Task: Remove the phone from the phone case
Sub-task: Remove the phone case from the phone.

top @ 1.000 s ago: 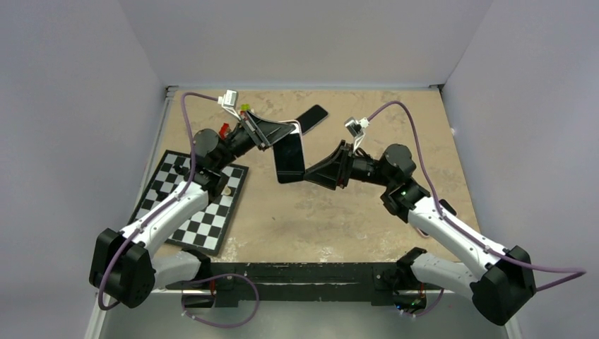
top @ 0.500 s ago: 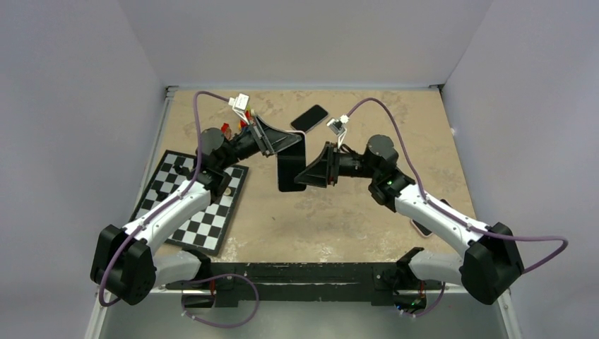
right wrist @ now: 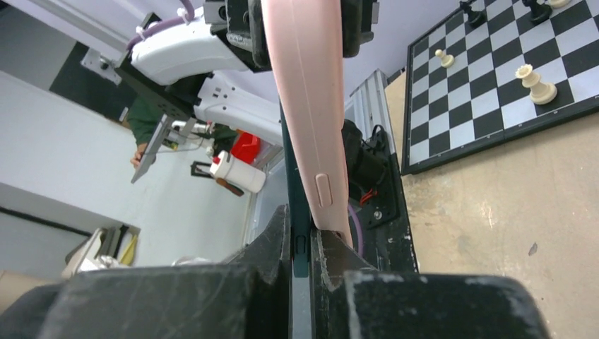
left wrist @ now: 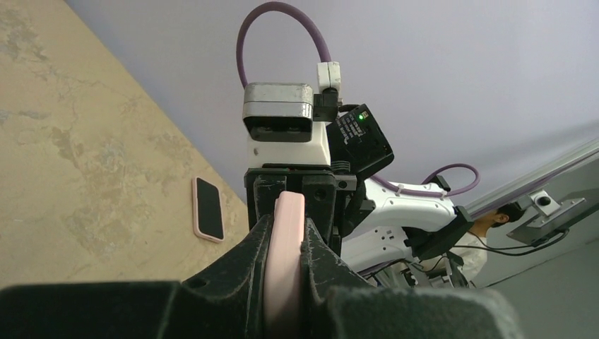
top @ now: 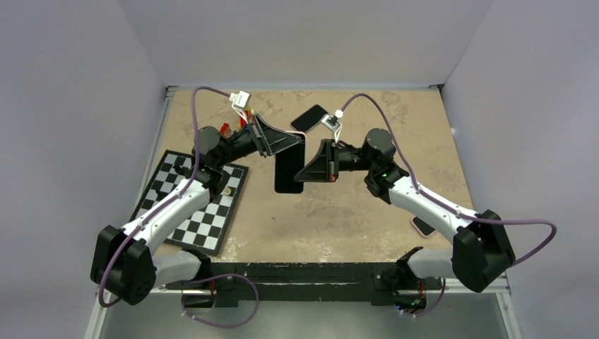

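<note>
- The left gripper (top: 295, 140) is stretching out from the chessboard (top: 191, 205) side. It is holding the phone (top: 289, 173) up over the middle of the desk (top: 353, 212), clear of the surface.
- From above, the phone is showing as a dark slab hanging lengthwise below that grip.
- In the left wrist view the left fingers (left wrist: 236, 265) are pinching the pink phone case (left wrist: 286, 233). The case is standing edge-on between them, with one finger on each side.
- The right gripper (top: 305, 171) is facing it from the opposite side. It is meeting the phone at its long edge, lower down than the left grip.
- In the right wrist view the right fingers (right wrist: 265, 247) are pressing almost together on a thin dark strip, which is the phone's own edge.
- The pink case is running alongside that strip, and its end with the small side button is lying against one finger. I cannot tell whether the case lip is also being caught in the pinch.
- Phone and case are parting at the end by the right fingers.
- White chess pieces (right wrist: 531, 80) are standing on the board.
- A second dark phone (top: 309, 117) is lying flat near the far edge of the desk, just behind the two grippers.
- A pink-rimmed phone (left wrist: 208, 209) is lying flat on the desk, well apart from the held one.
</note>
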You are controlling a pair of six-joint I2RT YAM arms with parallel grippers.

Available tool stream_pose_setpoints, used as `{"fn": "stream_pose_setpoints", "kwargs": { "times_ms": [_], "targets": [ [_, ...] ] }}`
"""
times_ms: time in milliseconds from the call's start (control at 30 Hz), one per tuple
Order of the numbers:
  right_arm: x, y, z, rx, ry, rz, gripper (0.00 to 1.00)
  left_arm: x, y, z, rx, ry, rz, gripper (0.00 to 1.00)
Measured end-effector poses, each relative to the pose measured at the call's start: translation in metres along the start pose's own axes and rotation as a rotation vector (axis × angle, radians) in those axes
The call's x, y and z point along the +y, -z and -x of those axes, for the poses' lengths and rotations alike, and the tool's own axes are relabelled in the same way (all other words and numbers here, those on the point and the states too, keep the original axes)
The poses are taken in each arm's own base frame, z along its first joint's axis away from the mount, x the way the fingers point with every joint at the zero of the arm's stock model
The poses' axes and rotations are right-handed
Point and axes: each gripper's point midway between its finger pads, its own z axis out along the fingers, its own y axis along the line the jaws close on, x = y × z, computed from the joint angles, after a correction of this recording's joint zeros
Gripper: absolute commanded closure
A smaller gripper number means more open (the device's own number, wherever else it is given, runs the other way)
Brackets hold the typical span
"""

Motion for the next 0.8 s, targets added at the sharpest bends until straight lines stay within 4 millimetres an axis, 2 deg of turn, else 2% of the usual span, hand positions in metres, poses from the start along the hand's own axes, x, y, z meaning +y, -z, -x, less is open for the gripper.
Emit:
{"fn": "stream_pose_setpoints", "kwargs": {
  "times_ms": [133, 300, 567, 800],
  "targets": [
    [0.003, 0.000, 0.002, -0.008, 0.007, 0.009, 1.00, -0.001, 0.001, 0.002, -0.007, 0.010, 0.001, 0.64],
    [0.008, 0.001, 0.010, -0.037, -0.011, 0.029, 1.00, -0.009, 0.008, -0.010, 0.051, -0.024, -0.005, 0.50],
    [0.025, 0.016, 0.017, -0.047, 0.001, 0.138, 1.00, -0.038, 0.036, -0.026, 0.127, -0.217, -0.092, 0.46],
    [0.034, 0.024, 0.006, 0.010, 0.024, 0.167, 1.00, -0.046, 0.054, -0.051, 0.213, -0.293, -0.185, 0.50]
  ]
}}
